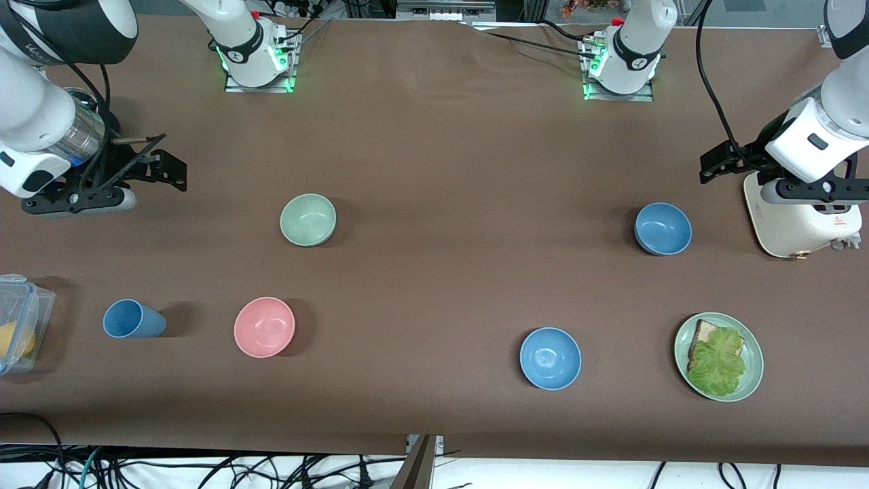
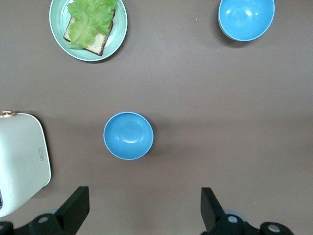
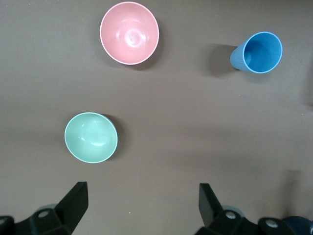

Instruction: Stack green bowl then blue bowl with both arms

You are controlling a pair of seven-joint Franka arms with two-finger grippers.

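The green bowl stands upright and empty on the brown table toward the right arm's end; it also shows in the right wrist view. The duller blue bowl stands upright beside the toaster; it also shows in the left wrist view. My left gripper hangs open and empty in the air over the toaster's edge. My right gripper hangs open and empty over bare table at the right arm's end. Both bowls are apart from the grippers.
A brighter blue bowl and a green plate with bread and lettuce lie nearer the front camera. A pink bowl and a blue cup stand nearer than the green bowl. A white toaster and a plastic container sit at the table's ends.
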